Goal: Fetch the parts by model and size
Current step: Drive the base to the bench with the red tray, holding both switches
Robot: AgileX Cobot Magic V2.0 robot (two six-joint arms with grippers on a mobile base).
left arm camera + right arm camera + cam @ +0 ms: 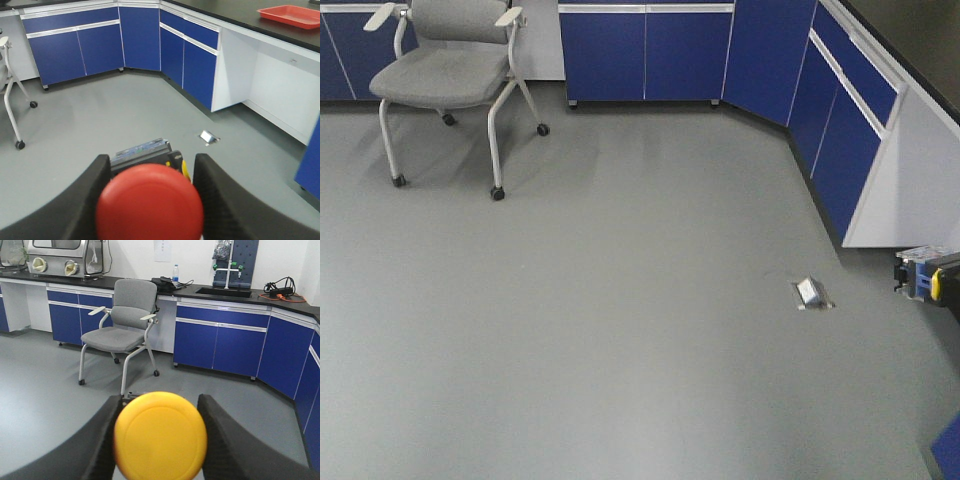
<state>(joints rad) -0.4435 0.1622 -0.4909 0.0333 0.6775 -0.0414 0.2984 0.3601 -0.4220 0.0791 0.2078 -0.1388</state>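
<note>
Two grippers, both loaded. Left gripper (pixel 150 197): black fingers (pixel 85 205) narrowed around a red-capped mushroom-head push-button switch (pixel 150 210), round cap facing the wrist camera, held above the grey floor (pixel 100 115). Right gripper (pixel 159 440): fingers likewise clamped on a yellow-capped mushroom-head push-button switch (pixel 160 432), cap glossy, body hidden. Flat red plastic tray (pixel 290 17) sits on the black counter (pixel 235 10); contents cannot be told. Blue cabinet doors (pixel 75 55) line the walls.
</note>
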